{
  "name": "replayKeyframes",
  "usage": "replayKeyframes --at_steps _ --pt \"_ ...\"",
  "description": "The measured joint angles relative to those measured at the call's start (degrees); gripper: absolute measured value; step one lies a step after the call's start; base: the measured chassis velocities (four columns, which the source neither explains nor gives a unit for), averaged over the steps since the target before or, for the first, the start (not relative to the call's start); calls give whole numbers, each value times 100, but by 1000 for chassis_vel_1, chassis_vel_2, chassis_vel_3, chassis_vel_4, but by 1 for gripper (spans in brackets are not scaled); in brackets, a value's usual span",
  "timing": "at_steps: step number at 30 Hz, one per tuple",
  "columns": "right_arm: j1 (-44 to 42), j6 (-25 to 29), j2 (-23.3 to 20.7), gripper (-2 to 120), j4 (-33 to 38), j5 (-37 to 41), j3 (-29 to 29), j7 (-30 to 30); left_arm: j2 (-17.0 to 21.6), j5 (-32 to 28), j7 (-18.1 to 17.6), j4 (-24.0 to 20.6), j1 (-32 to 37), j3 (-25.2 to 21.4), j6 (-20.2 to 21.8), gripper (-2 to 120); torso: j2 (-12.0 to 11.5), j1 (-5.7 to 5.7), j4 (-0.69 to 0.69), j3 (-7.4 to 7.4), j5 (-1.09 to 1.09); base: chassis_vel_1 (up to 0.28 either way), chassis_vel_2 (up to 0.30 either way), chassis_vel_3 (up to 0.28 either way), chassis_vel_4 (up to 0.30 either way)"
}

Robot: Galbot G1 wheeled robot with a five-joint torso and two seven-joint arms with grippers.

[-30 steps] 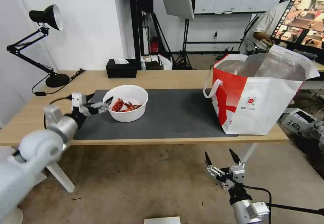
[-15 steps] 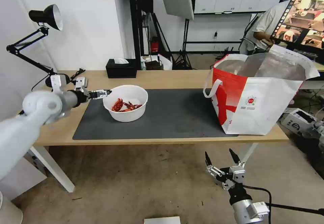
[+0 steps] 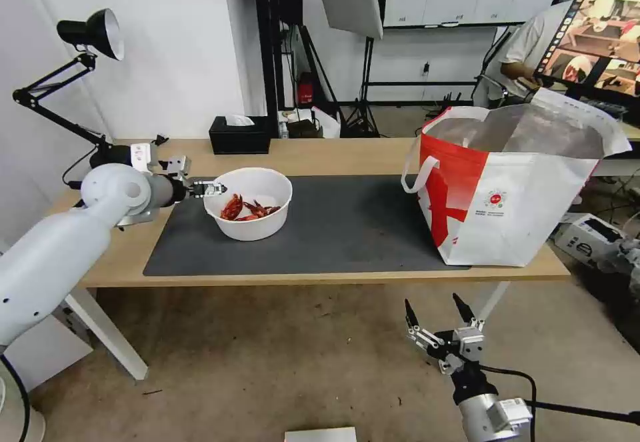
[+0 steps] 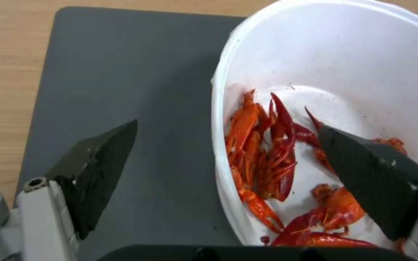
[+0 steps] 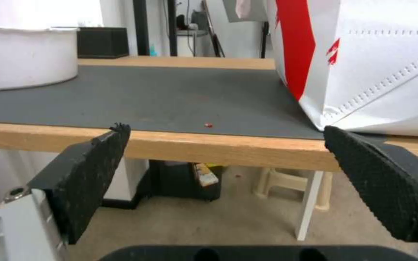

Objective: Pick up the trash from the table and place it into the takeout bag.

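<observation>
L gripper [image 3: 212, 189] is straddling the near-left rim of the white bowl [image 3: 257, 229] w/ fingers wide (one inside, one outside), on the mat [image 3: 347, 229]. R gripper [image 3: 437, 314] is hanging in front of the table [image 3: 333, 155], fingers spread; takeout bag [image 3: 527, 209] is standing at the table's right end.

A round white plastic bowl [image 3: 249, 203] holding red crayfish shells [image 4: 267, 156] was seen standing upright on the left part of a large dark grey rectangular mat [image 3: 333, 235], which was laid on a long light-wood bench [image 3: 320, 155] with white legs. The shells were heaped in the bowl's bottom, toward its left side. A large white and red insulated takeout bag [image 3: 513, 189] with silver foil lining was seen standing upright and wide open at the mat's right end, well apart from the bowl; a white loop handle [image 3: 417, 175] hung on its red side, and a small round red logo [image 3: 495, 199] was displayed on its white front.
</observation>
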Motion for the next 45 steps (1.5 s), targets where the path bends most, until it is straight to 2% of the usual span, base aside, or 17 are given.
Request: replayKeyframes --at_steps 10,18,23,27,45 --pt "0 1 0 100 0 0 0 0 -14 -20 -31 46 44 90 -26 100 0 0 1 0 0 0 0 0 0" --pt "0 0 0 100 0 0 0 0 -78 -284 -318 207 57 178 -38 100 0 -1 0 0 0 0 0 0 0" --pt "0 0 0 100 0 0 0 0 -122 -635 -750 209 72 179 -52 100 0 -1 1 -1 1 0 0 0 0" --pt "0 1 0 100 0 0 0 0 -144 -706 -852 209 81 175 -58 100 1 -1 1 -1 1 0 0 0 0" --pt "0 0 0 100 0 0 0 0 -162 -829 -1053 34 148 148 -58 32 1 -1 1 0 -1 0 0 0 0"
